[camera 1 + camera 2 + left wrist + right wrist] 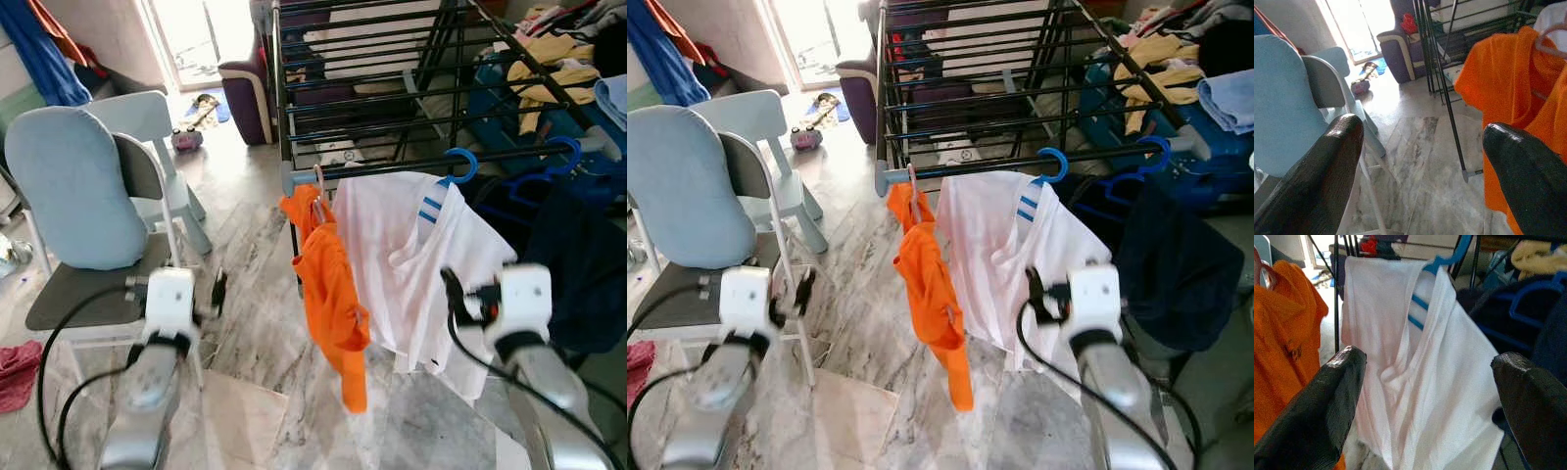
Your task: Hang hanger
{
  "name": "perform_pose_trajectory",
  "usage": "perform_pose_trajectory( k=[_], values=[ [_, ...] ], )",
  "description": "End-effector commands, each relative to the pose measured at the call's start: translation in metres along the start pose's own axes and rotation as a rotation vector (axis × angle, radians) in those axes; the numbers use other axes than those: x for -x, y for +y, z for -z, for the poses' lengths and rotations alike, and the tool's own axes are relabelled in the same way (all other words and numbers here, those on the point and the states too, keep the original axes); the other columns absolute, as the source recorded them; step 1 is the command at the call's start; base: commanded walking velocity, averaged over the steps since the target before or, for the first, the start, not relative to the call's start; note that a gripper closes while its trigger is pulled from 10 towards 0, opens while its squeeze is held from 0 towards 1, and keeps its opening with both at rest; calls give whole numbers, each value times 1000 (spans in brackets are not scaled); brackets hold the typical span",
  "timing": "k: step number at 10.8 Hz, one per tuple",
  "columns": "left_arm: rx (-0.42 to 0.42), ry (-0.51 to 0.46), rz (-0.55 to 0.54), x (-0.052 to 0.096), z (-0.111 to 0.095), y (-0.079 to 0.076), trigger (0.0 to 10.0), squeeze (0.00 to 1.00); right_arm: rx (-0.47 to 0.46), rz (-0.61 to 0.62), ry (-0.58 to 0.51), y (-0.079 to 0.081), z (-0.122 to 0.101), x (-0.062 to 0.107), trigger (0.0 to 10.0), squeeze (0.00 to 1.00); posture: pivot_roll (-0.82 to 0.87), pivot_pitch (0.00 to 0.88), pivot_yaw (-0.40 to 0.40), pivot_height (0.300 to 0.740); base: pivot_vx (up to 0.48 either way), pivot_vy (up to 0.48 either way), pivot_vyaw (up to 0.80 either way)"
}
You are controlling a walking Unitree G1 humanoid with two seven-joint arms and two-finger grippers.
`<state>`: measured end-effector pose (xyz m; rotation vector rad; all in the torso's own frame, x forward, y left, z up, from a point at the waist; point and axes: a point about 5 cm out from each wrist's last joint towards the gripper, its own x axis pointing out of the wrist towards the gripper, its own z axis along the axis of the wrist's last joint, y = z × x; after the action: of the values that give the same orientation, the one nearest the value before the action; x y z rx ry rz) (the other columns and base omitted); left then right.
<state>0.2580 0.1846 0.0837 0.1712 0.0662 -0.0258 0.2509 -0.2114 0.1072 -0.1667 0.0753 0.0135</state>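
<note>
White shirt [421, 264] hides its blue hanger [453, 168] except the hook on the drying rack [392, 98]. Orange shirt [333, 294] hangs beside. Both the left gripper [1420, 161] and right gripper [1425, 396] are spread wide, empty.

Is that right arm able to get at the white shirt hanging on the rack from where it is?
Probably yes. The right gripper is open and faces the white shirt, with nothing between them. The orange shirt hangs off to one side.

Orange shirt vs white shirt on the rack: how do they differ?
The orange shirt hangs on a pale pink hanger; the white shirt hangs on a blue hanger. The orange shirt is narrower and bunched, drooping lower; the white shirt spreads wider. The orange shirt sits nearer the rail's left end, the white shirt to its right. Both hang side by side from the same front rail.
</note>
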Motion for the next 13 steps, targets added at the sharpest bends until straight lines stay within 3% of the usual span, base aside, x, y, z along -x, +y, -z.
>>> perform_pose_trajectory(
  k=[1, 6, 13],
  values=[
    [-11, -26, 4, 1, -7, 1, 10000, 0, -31, -9, -7, 3, -3, 1, 10000, 0, -201, 0, 77, 740, 0, 0, 0],
    [27, -45, 0, -9, -15, -5, 10000, 0, -38, -36, -18, 7, -12, -11, 10000, 0, -198, 0, 68, 740, 0, -50, 0],
    [21, -37, 30, -9, -15, -7, 10000, 0, -46, -29, -3, 6, -9, -7, 10000, 0, -206, 0, 93, 740, 0, -302, 0]
  ],
)
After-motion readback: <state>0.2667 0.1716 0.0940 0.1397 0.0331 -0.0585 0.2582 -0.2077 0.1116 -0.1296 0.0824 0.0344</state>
